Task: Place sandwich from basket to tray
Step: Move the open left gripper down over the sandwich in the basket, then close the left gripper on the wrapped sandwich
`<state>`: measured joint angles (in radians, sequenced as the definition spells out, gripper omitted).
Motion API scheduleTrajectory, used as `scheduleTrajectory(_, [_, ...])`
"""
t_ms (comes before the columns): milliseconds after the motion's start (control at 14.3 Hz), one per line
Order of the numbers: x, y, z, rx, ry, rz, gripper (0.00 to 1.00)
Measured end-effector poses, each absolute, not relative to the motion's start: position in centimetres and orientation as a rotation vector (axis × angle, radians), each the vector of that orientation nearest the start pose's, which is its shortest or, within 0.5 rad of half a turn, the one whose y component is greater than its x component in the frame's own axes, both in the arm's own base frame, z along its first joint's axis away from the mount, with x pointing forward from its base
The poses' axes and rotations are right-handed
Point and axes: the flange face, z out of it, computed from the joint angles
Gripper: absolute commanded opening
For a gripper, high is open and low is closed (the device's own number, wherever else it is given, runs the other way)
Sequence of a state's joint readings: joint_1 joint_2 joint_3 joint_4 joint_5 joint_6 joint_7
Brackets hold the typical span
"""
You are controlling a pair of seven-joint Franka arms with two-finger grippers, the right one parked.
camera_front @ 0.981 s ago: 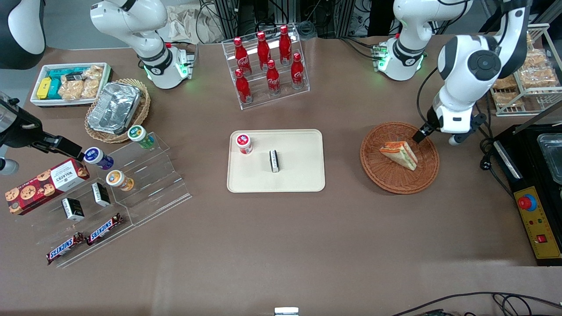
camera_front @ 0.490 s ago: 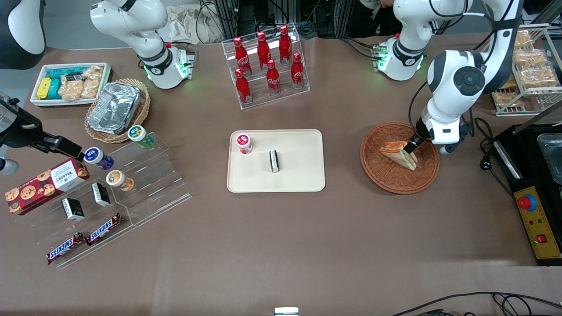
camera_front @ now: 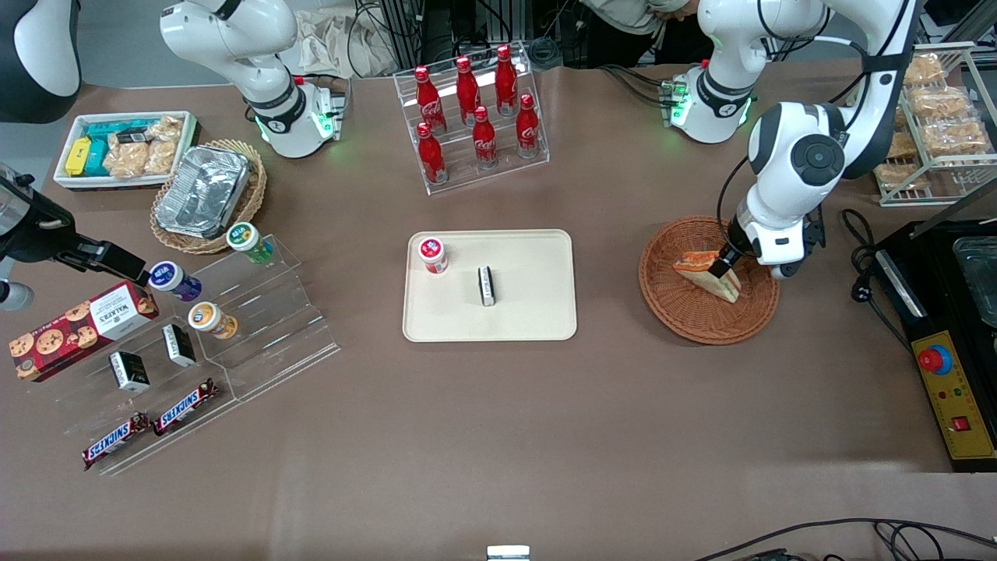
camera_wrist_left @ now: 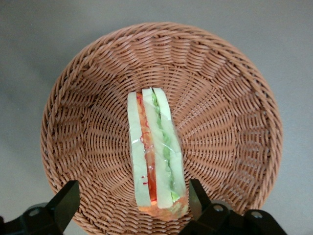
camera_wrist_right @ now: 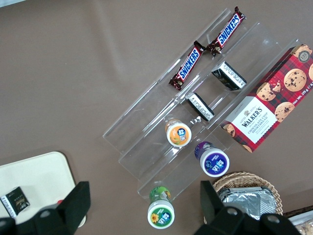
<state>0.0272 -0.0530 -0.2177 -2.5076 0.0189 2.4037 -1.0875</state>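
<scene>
Sandwich [camera_wrist_left: 155,152]: pale bread wedge standing on edge, orange-red and green filling stripes, clear wrap glinting. Sits in middle of reddish-brown wicker basket [camera_front: 685,308] on brown counter [camera_front: 498,421], toward working arm's end. Tool [camera_front: 720,267] coming down over basket, still well above sandwich. Fingers [camera_wrist_left: 66,203] spread wide, one either side of wedge, nothing clamped; no contact with wrap. Fingertips visible in wrist view, part of sandwich hidden by tool in front view. Cream tray [camera_front: 537,312] mid-counter, well apart from basket, carrying small red-lidded jar [camera_front: 432,254] and small dark box [camera_front: 486,285].
</scene>
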Motion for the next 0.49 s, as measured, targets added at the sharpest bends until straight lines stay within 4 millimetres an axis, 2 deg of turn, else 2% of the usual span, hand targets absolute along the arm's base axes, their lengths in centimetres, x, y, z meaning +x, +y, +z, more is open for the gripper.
scheduleTrajectory(280, [44.7,-9.1,28.0,-2.785,-1.33,0.073,0.98])
scheduleTrajectory(490, [44.6,-10.3,27.3,-2.782,-1.344,0.072,0.92])
